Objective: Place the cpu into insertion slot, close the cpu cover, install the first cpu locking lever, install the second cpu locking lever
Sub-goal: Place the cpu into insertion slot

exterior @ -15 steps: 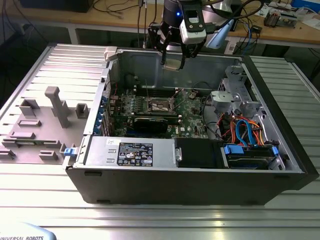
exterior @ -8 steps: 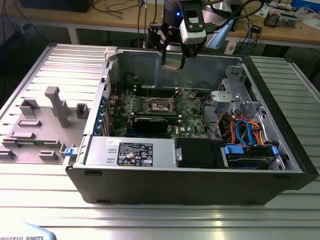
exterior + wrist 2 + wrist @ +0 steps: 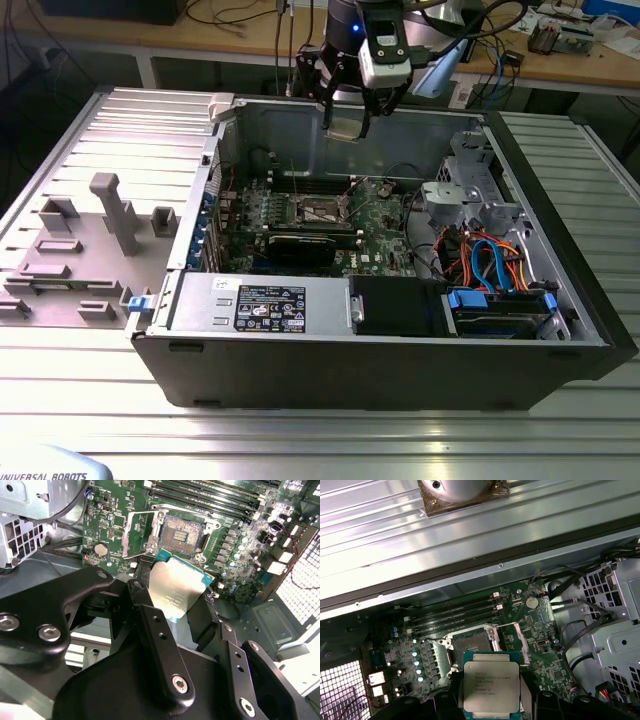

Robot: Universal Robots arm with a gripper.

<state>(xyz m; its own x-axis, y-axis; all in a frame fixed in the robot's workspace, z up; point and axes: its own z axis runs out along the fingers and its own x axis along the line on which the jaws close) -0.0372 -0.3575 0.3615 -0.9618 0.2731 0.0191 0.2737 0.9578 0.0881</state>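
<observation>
We note, from exterior view's left: grey fixture blocks [image 3: 115, 210] beside case [image 3: 560, 330]; printed label [image 3: 270, 303] on power supply along front edge. Mid-board, insertion slot [image 3: 318, 210] open, cpu cover [image 3: 135, 532] swung aside. Gripper [image 3: 347, 122] above rear wall clamps cpu [image 3: 177, 592]. Blue-orange cables [image 3: 490, 265] toward right corner.

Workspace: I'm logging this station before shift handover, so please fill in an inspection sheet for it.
Surface: ribbed metal table, open case lying on it.
Job's things: cpu held above the board; slot empty; cover swung open.
Clutter: grey fixtures at the exterior view's left.
Gripper: gripper shut on the cpu.
Cables: blue and orange cables inside the case.
Surroundings: bench behind the case.
</observation>
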